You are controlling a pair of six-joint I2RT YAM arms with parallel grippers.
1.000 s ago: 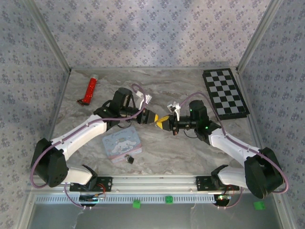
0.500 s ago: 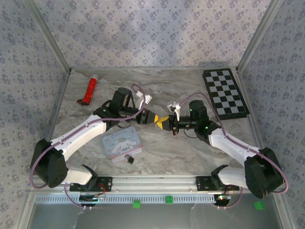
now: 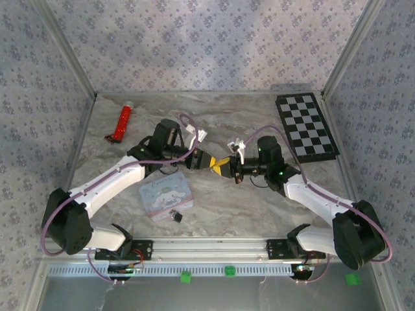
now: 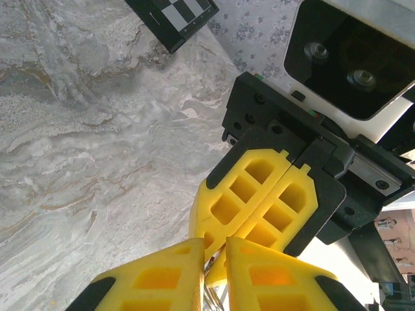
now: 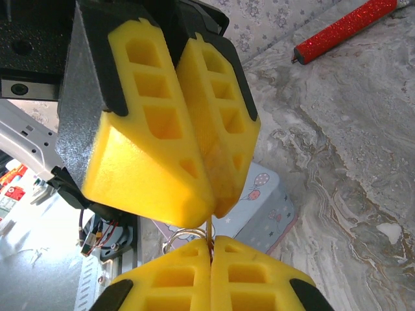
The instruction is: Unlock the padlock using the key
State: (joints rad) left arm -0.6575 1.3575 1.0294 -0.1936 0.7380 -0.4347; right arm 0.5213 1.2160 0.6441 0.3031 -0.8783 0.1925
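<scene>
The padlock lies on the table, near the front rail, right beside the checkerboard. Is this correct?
No. The padlock lies on the table, near the front rail, but right beside the tin, not the checkerboard, which is at the far right. The top external view shows it.

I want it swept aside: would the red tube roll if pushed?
The red tube looks round and slim, lying flat on the table, so a sideways push would probably roll it. Its glittery skin may resist slipping.
</scene>
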